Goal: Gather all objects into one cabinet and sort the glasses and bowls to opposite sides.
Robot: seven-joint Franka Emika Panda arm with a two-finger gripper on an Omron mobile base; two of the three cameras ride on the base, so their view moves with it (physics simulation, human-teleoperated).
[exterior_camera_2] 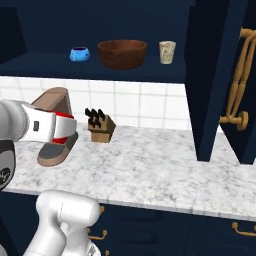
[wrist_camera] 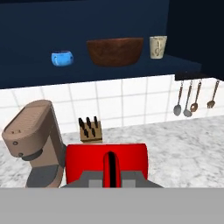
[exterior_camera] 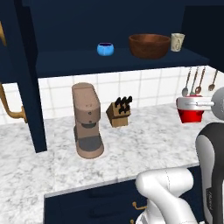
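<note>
Progress looks well along: small blue bowl (exterior_camera: 105,49), wide brown wooden bowl (exterior_camera: 149,45) and beige cup (exterior_camera: 177,42) sit on the navy cabinet's shelf (exterior_camera: 78,63). Gripper (exterior_camera: 199,104) is clamped on the glossy red cup (exterior_camera: 190,109), carried above the counter, not yet shelved; sorting remains.

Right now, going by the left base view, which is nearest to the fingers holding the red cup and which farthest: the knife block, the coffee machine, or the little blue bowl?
1. Wooden knife block, on the marble counter, nearest the fingers clamped on the glossy red cup.
2. Brown coffee machine, further left on the counter.
3. Small bright blue bowl, up on the cabinet shelf, farthest.
</note>
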